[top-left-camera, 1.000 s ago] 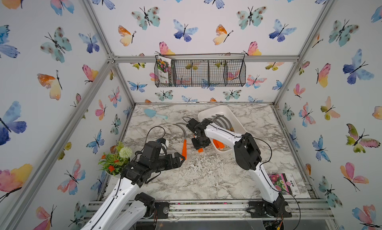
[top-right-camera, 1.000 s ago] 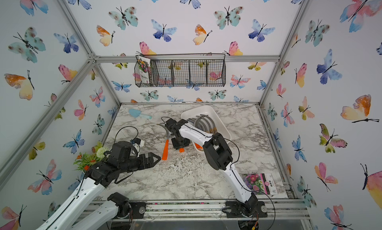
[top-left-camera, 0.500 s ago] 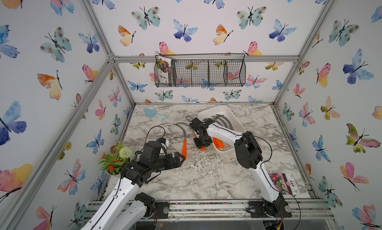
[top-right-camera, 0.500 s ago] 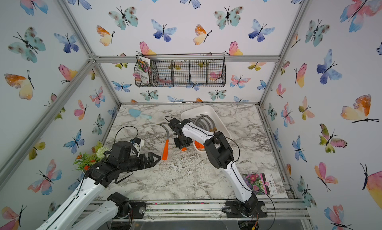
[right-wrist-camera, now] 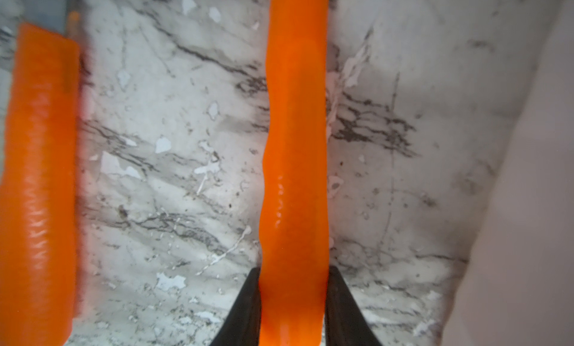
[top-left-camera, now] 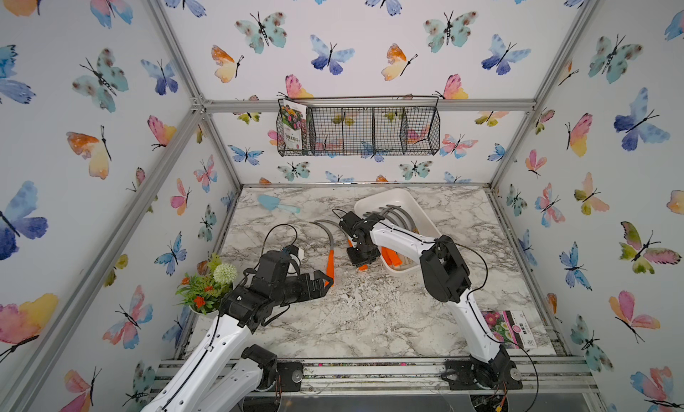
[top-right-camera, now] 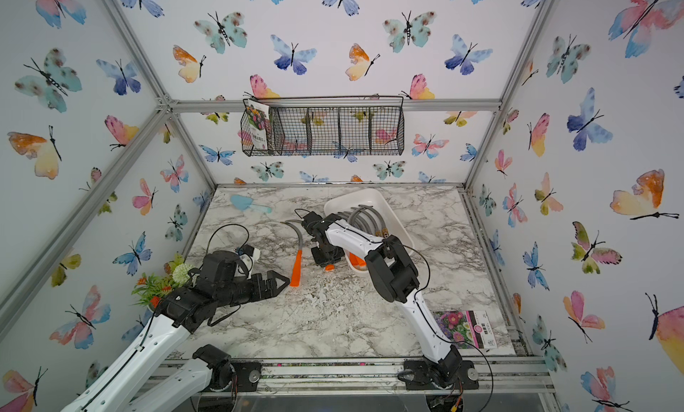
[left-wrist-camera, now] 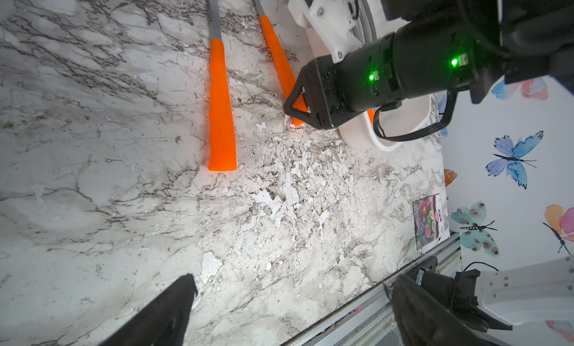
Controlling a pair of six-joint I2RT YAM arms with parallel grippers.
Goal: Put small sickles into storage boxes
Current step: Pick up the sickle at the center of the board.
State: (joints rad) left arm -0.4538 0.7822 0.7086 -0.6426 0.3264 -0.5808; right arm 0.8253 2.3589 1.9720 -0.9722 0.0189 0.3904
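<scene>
- A potted plant [top-left-camera: 207, 288] marks the left edge of the bench [top-left-camera: 351, 317]. Beside it the left end effector [left-wrist-camera: 290, 282] hovers with its jaws spread wide and empty, seemingly parked clear of the other arm's work.
- Just ahead of it, a loose orange-handled sickle [top-left-camera: 330, 260] lies flat on the marble, its grey blade curving toward the back wall, not yet stowed.
- To its right, the right end effector [right-wrist-camera: 293, 276] pinches the orange handle of a second sickle [right-wrist-camera: 295, 173] near the butt end, a hold that likely keeps the jaws off the blade. The handle appears to rest on the bench, just beside the tray.
- The white storage tray [top-right-camera: 355, 197] sits angled at centre-right and already holds several sickles [top-left-camera: 398, 216], blades fanned toward its far end.
- A flower seed packet [top-left-camera: 507, 327] lies near the right front corner, well apart.
- Compared with a second ago, the right jaws have narrowed onto the handle, while the left arm, loose sickle and tray have not moved.
</scene>
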